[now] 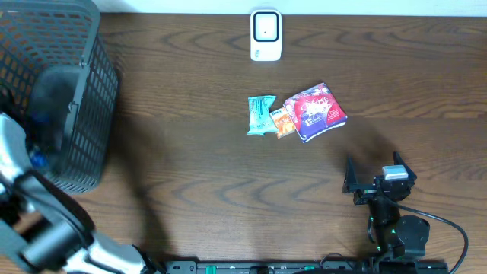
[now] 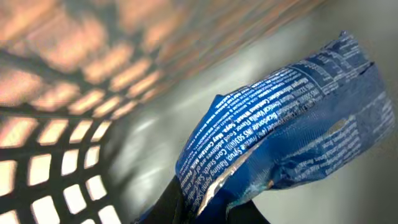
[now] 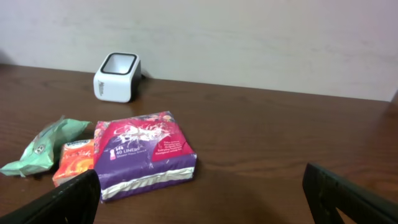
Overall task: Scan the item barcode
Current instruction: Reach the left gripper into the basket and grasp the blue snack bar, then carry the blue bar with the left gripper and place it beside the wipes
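Left wrist view: left jaws closed down on a blue packet (image 2: 280, 124), pinching it at its lower, crumpled end; the rest of the wrapper fans up and right, clear of the grip. The packet sits inside the dark mesh basket (image 1: 76, 46) at the left end of the worktop (image 1: 190, 175), with the left arm (image 1: 30, 198) reaching in over the rim. I take this packet to be the item to scan. The wrapper is thin glossy film with small white print. Judged light, soft and easily creased, and likely to slip or fold if pulled hard. No barcode shows on the face in view. A hold on the crimped end seam looks best, as it leaves the printed panels flat and uncovered. Right jaws stand wide apart and empty, low over the worktop's near right. Beyond them, mid-worktop, lie a purple tissue pack (image 1: 316, 113), touching it a small orange packet (image 1: 282, 122), then a green packet (image 1: 261, 115). Farthest back, at the rear edge, stands the white scanner (image 1: 265, 34), well apart from the basket, so a long carry is expected.
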Tool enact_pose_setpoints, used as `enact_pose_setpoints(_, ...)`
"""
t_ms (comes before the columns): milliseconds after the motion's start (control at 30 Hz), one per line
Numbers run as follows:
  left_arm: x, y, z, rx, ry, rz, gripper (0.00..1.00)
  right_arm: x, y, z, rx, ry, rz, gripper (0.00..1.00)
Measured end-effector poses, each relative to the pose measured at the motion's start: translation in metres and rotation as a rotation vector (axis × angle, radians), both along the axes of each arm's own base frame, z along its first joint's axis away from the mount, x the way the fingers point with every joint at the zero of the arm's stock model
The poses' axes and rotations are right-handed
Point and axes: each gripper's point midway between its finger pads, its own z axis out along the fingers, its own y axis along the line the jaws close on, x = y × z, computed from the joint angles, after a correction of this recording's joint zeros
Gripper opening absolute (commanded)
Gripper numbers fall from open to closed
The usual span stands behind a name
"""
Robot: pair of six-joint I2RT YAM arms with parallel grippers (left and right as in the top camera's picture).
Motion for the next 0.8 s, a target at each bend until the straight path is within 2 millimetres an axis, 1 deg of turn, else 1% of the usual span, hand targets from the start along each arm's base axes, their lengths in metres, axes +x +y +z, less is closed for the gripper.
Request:
enact_pose_setpoints(67,0.020,-0.013,0.048,0.054,-0.148,-0.041,0.07,0.000,0.000,0.000,0.000,0.000,0.000,0.99)
enact_pose_setpoints(100,0.029,-0.023,0.076,0.082,-0.236,-0.064,0.08,0.000,0.000,0.000,0.000,0.000,0.000,0.99)
enact_pose_setpoints(133,0.034,-0.030,0.092,0.096,-0.289,-0.080,0.07,0.000,0.000,0.000,0.000,0.000,0.000,0.99)
enact_pose_setpoints(167,0.041,-0.047,0.125,0.115,-0.387,-0.113,0.07,0.000,0.000,0.000,0.000,0.000,0.000,0.99)
enact_pose_setpoints(233,0.051,-0.078,0.168,0.120,-0.531,-0.172,0.07,0.000,0.000,0.000,0.000,0.000,0.000,0.99)
enact_pose_setpoints(267,0.055,-0.094,0.184,0.112,-0.590,-0.202,0.07,0.000,0.000,0.000,0.000,0.000,0.000,0.99)
enact_pose_setpoints(333,0.063,-0.140,0.216,0.064,-0.713,-0.295,0.07,0.000,0.000,0.000,0.000,0.000,0.000,0.99)
enact_pose_setpoints(367,0.066,-0.160,0.225,0.037,-0.751,-0.338,0.07,0.000,0.000,0.000,0.000,0.000,0.000,0.99)
enact_pose_setpoints(400,0.069,-0.187,0.235,-0.004,-0.792,-0.394,0.07,0.000,0.000,0.000,0.000,0.000,0.000,0.99)
enact_pose_setpoints(500,0.074,-0.254,0.247,-0.112,-0.844,-0.535,0.07,0.000,0.000,0.000,0.000,0.000,0.000,0.99)
enact_pose_setpoints(600,0.078,-0.313,0.244,-0.218,-0.845,-0.650,0.07,0.000,0.000,0.000,0.000,0.000,0.000,0.99)
enact_pose_setpoints(633,0.079,-0.337,0.240,-0.265,-0.834,-0.690,0.07,0.000,0.000,0.000,0.000,0.000,0.000,0.99)
enact_pose_setpoints(700,0.083,-0.370,0.227,-0.337,-0.800,-0.738,0.07,0.000,0.000,0.000,0.000,0.000,0.000,0.99)
enact_pose_setpoints(733,0.085,-0.382,0.219,-0.360,-0.777,-0.753,0.07,0.000,0.000,0.000,0.000,0.000,-0.001,0.99)
enact_pose_setpoints(800,0.092,-0.404,0.193,-0.390,-0.700,-0.760,0.07,0.000,0.000,0.000,0.000,0.000,0.000,0.99)
